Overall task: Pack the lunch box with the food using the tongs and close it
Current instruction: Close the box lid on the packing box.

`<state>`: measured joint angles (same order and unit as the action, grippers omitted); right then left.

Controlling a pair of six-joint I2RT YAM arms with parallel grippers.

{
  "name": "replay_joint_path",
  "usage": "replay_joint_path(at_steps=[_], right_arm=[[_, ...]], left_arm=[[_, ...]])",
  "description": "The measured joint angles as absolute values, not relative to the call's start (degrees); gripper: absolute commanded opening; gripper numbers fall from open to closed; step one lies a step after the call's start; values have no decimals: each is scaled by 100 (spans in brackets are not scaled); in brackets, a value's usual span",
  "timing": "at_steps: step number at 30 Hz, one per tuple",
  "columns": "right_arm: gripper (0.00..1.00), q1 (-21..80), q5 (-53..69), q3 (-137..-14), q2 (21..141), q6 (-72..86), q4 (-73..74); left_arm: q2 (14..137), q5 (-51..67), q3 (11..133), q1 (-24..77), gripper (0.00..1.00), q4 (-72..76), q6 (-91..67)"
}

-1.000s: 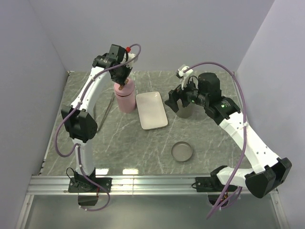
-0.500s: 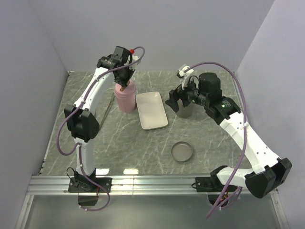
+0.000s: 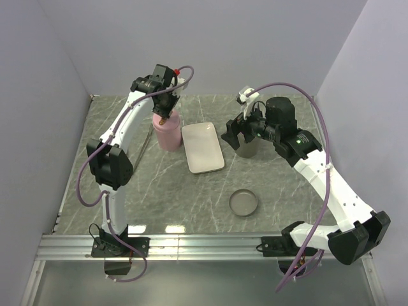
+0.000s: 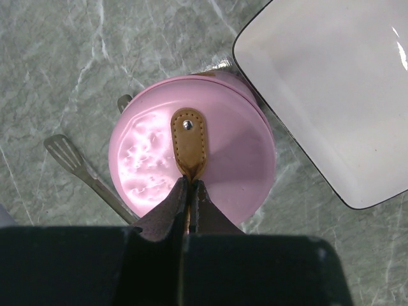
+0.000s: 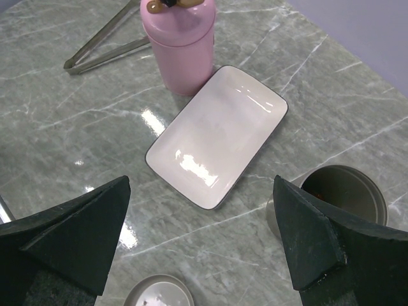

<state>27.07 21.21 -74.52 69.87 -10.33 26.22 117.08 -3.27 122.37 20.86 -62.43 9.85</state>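
The pink round lunch box (image 3: 168,131) stands shut and upright at the back left. A brown strap (image 4: 189,143) lies across its lid (image 4: 236,153). My left gripper (image 4: 190,183) hangs straight above it, shut on the middle of that strap. The tongs (image 4: 83,172) lie flat on the table to the left of the box, also in the right wrist view (image 5: 105,44). My right gripper (image 5: 201,182) hovers open over the table, empty, beside a grey tin (image 5: 344,191). The food is hidden; only a reddish fleck shows inside the tin.
An empty white rectangular plate (image 3: 203,148) lies just right of the lunch box. A round grey lid (image 3: 243,203) sits on the marble nearer the arms. The grey tin (image 3: 247,148) stands under the right wrist. Walls close the table on three sides.
The left wrist has shifted slightly to the right above the pink box, still gripping the strap. The right arm has not moved.
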Motion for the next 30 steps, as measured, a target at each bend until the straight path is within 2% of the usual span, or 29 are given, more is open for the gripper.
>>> replay_joint_path(at_steps=[21, 30], right_arm=[[100, 2705, 2178, -7367, 6904, -1041, 2624], [100, 2705, 2209, -7354, 6901, -1044, 2622]], left_arm=[[11952, 368, 12414, 1754, 1, -6370, 980], [11907, 351, 12300, 1765, 11, -6283, 991]])
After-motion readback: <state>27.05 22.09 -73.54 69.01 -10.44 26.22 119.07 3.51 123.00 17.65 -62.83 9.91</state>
